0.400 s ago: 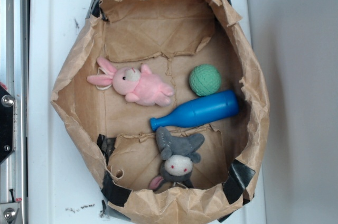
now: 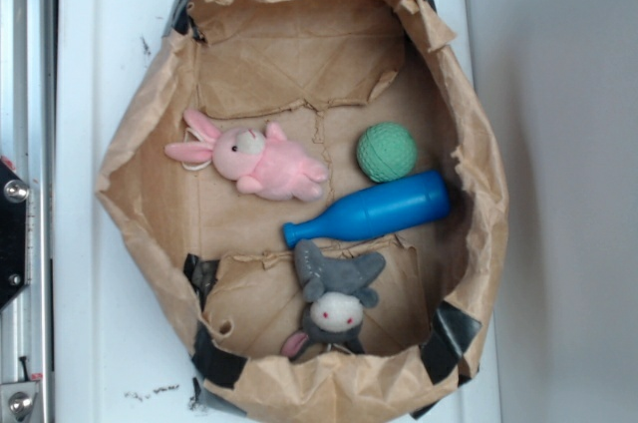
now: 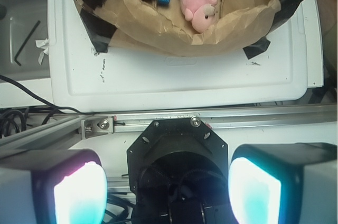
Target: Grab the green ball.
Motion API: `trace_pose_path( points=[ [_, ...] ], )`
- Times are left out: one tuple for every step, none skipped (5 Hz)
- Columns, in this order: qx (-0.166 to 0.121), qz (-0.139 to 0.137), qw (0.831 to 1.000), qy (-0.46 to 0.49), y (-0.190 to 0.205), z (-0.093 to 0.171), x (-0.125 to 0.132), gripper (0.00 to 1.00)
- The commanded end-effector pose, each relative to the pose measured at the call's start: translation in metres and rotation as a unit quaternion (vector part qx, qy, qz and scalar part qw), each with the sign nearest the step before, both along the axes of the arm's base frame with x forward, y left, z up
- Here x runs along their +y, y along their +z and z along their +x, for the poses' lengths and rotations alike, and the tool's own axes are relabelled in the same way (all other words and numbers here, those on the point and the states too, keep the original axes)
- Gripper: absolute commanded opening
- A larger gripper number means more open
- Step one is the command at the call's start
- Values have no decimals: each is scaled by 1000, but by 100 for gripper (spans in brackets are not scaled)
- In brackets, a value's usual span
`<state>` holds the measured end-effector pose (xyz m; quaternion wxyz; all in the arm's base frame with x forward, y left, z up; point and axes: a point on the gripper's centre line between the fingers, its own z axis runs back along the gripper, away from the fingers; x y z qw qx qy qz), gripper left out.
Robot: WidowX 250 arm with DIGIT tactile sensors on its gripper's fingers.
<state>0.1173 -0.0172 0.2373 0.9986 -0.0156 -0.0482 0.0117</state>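
The green ball (image 2: 387, 152), small and knitted, lies inside the brown paper bag (image 2: 150, 124) near its right wall, just above the blue pin (image 2: 369, 211). It does not show in the wrist view, where that part of the bag lies beyond the top edge. My gripper (image 3: 168, 189) is open, its two glowing pads (image 3: 79, 192) wide apart with nothing between them. It hangs over the black robot base (image 3: 177, 145), well outside the bag. The exterior view does not show the gripper.
A pink plush bunny (image 2: 261, 162) lies left of the ball and a grey plush (image 2: 334, 295) below the pin. The bag sits on a white board (image 2: 85, 243). A metal rail (image 3: 211, 121) runs between the board and the base.
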Motion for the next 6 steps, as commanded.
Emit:
trace_pose_path(
  points=[
    [-37,25,997,64,2,91,38,100],
    [-108,39,988,106,-9,122,53,100],
    [-114,38,975,189,-29,143,78,100],
    [-114,38,975,189,-29,143,78,100],
    [-114,38,975,189,-29,143,78,100],
    [-114,38,975,189,-29,143,78,100]
  ],
)
